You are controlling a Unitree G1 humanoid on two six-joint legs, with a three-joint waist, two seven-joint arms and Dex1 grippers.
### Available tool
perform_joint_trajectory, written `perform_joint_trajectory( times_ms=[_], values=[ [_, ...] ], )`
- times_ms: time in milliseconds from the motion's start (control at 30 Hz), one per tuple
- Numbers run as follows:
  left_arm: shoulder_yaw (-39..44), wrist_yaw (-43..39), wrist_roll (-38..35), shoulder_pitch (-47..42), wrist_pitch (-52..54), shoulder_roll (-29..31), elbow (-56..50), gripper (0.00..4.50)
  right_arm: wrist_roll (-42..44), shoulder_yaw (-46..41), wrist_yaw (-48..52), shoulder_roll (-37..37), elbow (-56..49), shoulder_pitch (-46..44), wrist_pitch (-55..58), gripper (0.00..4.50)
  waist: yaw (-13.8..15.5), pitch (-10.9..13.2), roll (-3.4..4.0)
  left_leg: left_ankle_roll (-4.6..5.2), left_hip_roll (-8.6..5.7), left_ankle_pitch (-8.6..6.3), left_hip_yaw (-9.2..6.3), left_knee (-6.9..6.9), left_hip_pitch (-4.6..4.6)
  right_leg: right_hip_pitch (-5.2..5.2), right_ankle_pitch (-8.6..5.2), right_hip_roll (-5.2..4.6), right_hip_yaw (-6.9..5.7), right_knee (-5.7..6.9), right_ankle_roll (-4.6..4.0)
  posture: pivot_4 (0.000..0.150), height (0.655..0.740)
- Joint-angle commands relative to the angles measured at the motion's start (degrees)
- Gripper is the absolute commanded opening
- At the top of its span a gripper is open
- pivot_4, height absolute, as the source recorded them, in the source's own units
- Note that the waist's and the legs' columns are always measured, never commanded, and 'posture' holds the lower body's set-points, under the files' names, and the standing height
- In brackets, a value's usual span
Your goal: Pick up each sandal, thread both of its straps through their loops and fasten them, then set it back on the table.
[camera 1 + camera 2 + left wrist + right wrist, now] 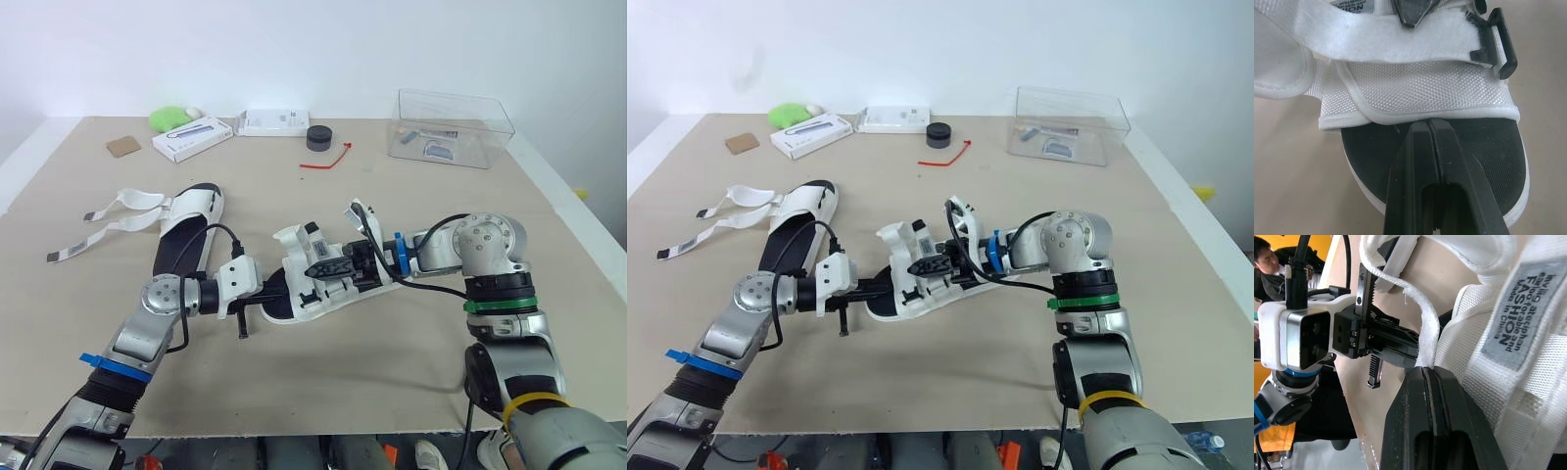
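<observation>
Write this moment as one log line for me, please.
left gripper: shut, at middle sandal toe | right gripper: shut on strap | other sandal: on table, straps unfastened

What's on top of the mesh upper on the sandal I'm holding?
On the sandal, a white strap lies across the mesh upper, its end at the black loop. The black footbed runs under the upper; what is deeper inside is covered.

Closed gripper (1429,128) over sandal (1420,93), white strap (1386,39)

Two sandals (186,240) (294,266), two white boxes (192,137) (272,121), one clear bin (451,127).
</observation>
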Motion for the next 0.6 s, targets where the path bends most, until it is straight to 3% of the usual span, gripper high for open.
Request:
perform_joint_trajectory(
  times_ms=[33,333,600],
  values=[
    [-0.44,-0.06,0.64,0.70,0.45,0.65,0.09,0.00,0.96,0.42,0.15,-0.47,-2.80,0.38,0.77,0.09,0.00,0.00,0.00,0.00,0.00,0.00,0.00,0.00,0.00,0.00,0.00,0.00,0.00,0.00,0.00,0.150,0.7400],
    [-0.64,0.13,0.87,0.63,0.19,0.37,0.27,0.00,6.22,0.46,-1.32,-1.84,-6.26,0.32,0.77,0.09,0.00,0.00,0.00,0.01,0.00,0.00,0.00,0.00,0.00,0.00,0.00,0.00,0.00,-0.01,0.01,0.150,0.7400],
    [-0.98,0.23,1.03,0.50,-0.05,0.06,0.46,0.00,3.16,1.80,-0.92,-2.87,-12.14,3.26,0.11,0.09,0.00,0.00,0.00,0.01,0.00,-0.01,-0.01,0.00,-0.01,0.01,-0.03,0.00,0.01,-0.02,0.04,0.150,0.7400]
  ],
)
